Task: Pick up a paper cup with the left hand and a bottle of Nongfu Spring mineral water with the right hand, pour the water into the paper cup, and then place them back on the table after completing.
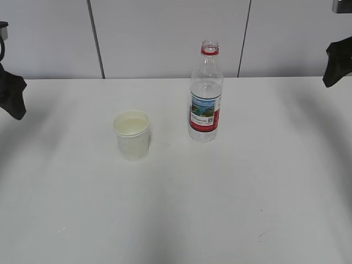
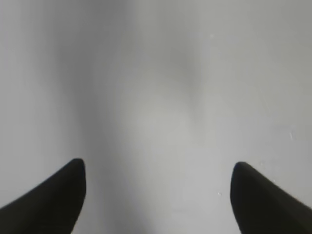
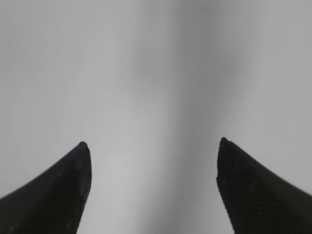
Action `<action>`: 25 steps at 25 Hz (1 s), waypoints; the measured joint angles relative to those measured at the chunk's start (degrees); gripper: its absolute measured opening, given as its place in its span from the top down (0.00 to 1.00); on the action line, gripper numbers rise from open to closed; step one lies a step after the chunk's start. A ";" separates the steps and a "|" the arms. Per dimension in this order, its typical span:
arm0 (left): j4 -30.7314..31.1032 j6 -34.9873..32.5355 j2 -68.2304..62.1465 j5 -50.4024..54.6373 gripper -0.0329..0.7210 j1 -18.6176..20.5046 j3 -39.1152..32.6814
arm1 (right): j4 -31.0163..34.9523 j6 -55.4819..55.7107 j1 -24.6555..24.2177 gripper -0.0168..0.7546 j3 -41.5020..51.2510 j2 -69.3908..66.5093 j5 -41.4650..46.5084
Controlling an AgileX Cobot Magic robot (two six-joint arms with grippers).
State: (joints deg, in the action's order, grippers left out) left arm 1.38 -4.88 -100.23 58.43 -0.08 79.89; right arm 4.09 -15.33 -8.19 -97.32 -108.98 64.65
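A white paper cup (image 1: 132, 134) stands upright on the white table (image 1: 176, 209), left of centre, with liquid showing inside. A clear Nongfu Spring bottle (image 1: 205, 93) with a red and white label and no cap stands upright to its right. The left hand (image 1: 11, 93) is at the far left edge, far from the cup. The right hand (image 1: 336, 60) is at the far right edge, far from the bottle. In the left wrist view the left gripper (image 2: 158, 170) is open over bare table. In the right wrist view the right gripper (image 3: 153, 148) is open over bare table.
A grey panelled wall (image 1: 165, 33) runs behind the table's far edge. Faint scuff marks (image 1: 261, 236) dot the tabletop near the front.
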 joint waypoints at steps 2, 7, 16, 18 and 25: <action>-0.15 -0.62 0.13 1.70 0.22 0.00 0.07 | 0.13 -1.07 0.00 0.21 -0.99 0.00 3.46; -0.38 -1.26 1.59 3.50 0.23 0.00 0.07 | 0.34 -1.81 0.00 0.21 -1.30 0.00 5.51; -2.63 -2.35 5.70 7.70 0.24 0.00 -1.11 | 3.85 -2.15 0.00 0.21 0.74 3.60 5.50; -3.54 -2.53 8.58 7.45 0.25 0.00 -3.80 | 3.85 -2.25 0.00 0.21 3.27 7.04 5.50; -4.18 -2.59 22.51 6.55 0.25 0.00 -15.93 | 3.85 -3.52 0.00 0.21 14.23 20.87 5.63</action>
State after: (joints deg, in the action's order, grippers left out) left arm -2.80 -7.47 -77.72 64.98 -0.08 63.96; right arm 7.93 -18.85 -8.19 -83.10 -88.11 70.28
